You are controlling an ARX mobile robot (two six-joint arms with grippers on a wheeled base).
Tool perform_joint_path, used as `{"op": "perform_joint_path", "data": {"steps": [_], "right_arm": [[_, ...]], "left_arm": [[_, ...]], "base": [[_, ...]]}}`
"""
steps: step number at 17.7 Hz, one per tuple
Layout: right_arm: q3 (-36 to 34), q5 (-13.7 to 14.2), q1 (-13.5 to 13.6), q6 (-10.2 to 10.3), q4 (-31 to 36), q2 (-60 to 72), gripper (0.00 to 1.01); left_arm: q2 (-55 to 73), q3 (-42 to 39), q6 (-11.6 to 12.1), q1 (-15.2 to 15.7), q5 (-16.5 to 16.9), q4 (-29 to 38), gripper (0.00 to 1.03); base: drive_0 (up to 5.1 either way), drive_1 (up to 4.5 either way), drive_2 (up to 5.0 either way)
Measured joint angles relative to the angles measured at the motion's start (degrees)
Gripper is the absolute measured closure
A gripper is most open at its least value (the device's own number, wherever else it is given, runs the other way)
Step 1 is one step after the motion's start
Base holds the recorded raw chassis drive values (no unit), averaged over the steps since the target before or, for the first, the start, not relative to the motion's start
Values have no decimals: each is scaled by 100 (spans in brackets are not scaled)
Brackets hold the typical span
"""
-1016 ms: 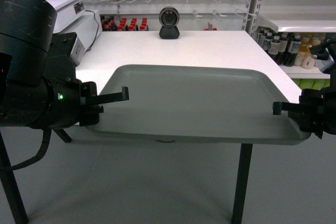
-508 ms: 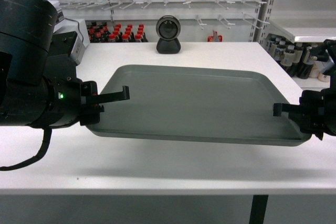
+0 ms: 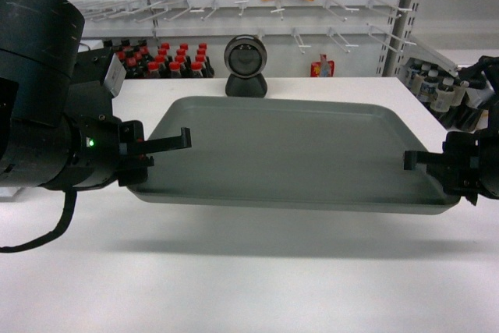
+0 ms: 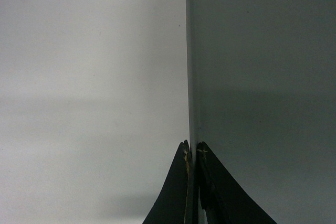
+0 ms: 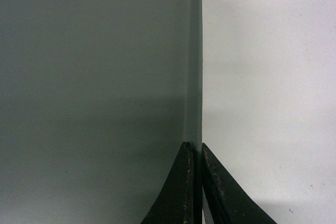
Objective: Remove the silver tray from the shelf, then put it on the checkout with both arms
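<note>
A: Quick one. Where was the silver tray (image 3: 288,150) when you paused?

B: Centre of the head frame, held in the air over the white table (image 3: 234,278), which I take for the checkout. It looked roughly level. A shadow lay on the table under it, so it wasn't down yet.

A: And your grippers?

B: Left gripper (image 3: 160,150) was clamped on the tray's left short edge, at the left of the frame. Right gripper (image 3: 425,163) was clamped on the right short edge, lower right. Both wrist views showed the rim pinched between closed fingers, left (image 4: 191,182) and right (image 5: 195,182).

A: Long axis?

B: Ran left to right across the frame, from one gripper to the other. Neither arm was nearer; each held its own end.

A: Arm pose?

B: Both reached inward, about level, fingers pointing toward the tray's middle. A green light showed on the left wrist.

A: What did the next move turn on?

B: My judgement: straight down. The table was directly under the tray, so you'd have needed to lower both ends together to keep it flat. The black scanner (image 3: 245,65) sat just behind the far edge, at upper centre. Don't drift forward.
</note>
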Motion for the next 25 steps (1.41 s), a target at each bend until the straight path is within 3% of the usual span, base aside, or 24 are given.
{"op": "perform_joint_path", "data": {"steps": [2, 3, 4, 5, 6, 9, 12, 16, 17, 19, 20, 22, 25], "right_arm": [[-2, -17, -2, 2, 2, 0, 99], [-33, -170, 2, -109, 352, 17, 99], [85, -350, -11, -396, 925, 291, 99], [302, -345, -11, -586, 1084, 522, 99], [586, -313, -11, -656, 1150, 804, 99], [1178, -197, -11, -737, 1217, 1552, 99], [1440, -310, -46, -776, 1060, 2090, 99], [1609, -376, -153, -1196, 953, 2264, 96], [1565, -529, -155, -1368, 905, 2264, 87], [1493, -1051, -96, -1445, 953, 2247, 68], [1488, -1084, -31, -1440, 973, 2247, 59], [1482, -1141, 2, -1392, 892, 2162, 42], [1458, -1276, -339, -1095, 691, 1626, 13]], "left_arm": [[24, 39, -57, -31, -98, -144, 100], [179, 426, -295, -293, -1182, -813, 100], [568, 793, -315, -490, -2221, -728, 99], [874, 1110, -225, -544, -2675, -623, 98], [1185, 1438, -85, -562, -2804, -470, 98], [1987, 2092, 94, -487, -2723, -291, 97], [2583, 2330, 61, -501, -2643, -496, 97], [2719, 2470, -216, -599, -2643, -678, 97], [2719, 2479, -348, -599, -2647, -673, 96], [2734, 2476, -741, -549, -2695, -472, 76], [2723, 2474, -881, -546, -2653, -356, 67], [2542, 2299, -1106, -525, -2457, -251, 49], [1805, 1727, -1263, -433, -2009, 72, 22]], "base": [[0, 0, 0], [0, 0, 0], [0, 0, 0], [0, 0, 0], [0, 0, 0], [0, 0, 0], [0, 0, 0], [0, 0, 0], [0, 0, 0], [0, 0, 0], [0, 0, 0], [0, 0, 0], [0, 0, 0]]}}
